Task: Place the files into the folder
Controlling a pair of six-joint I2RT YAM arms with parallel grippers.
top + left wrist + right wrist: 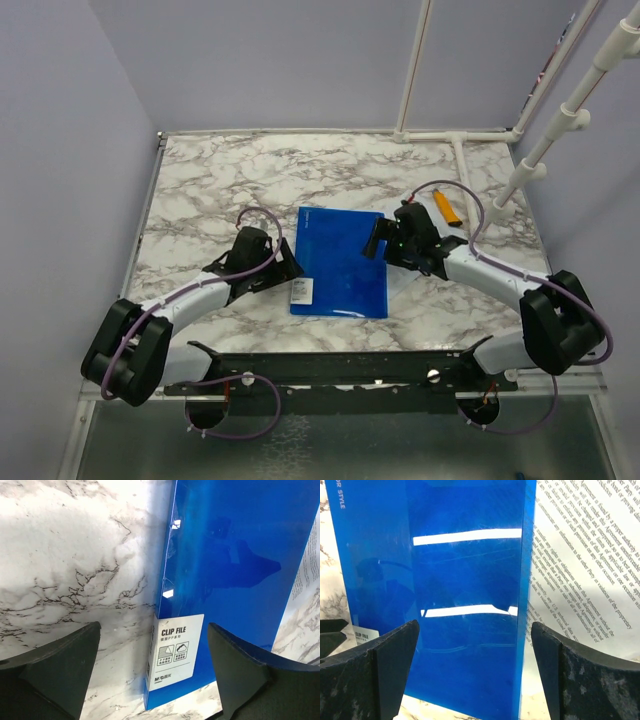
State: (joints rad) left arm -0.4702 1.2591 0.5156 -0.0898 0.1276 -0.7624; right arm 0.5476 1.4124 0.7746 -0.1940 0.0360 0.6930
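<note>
The blue folder (340, 262) lies flat and closed in the middle of the marble table, its white label (303, 293) at the near left corner. The files (580, 565), white sheets with black text, stick out from under the folder's right edge. They also show in the left wrist view (310, 555). My left gripper (285, 268) is open and empty. It hovers over the folder's left edge (165, 580) at the label (176, 650). My right gripper (378, 240) is open and empty, astride the folder's right edge (522, 630).
An orange pen-like object (447, 207) lies on the table behind the right arm. White pipes (455, 136) run along the back edge and up the right side. Walls close in the left and back.
</note>
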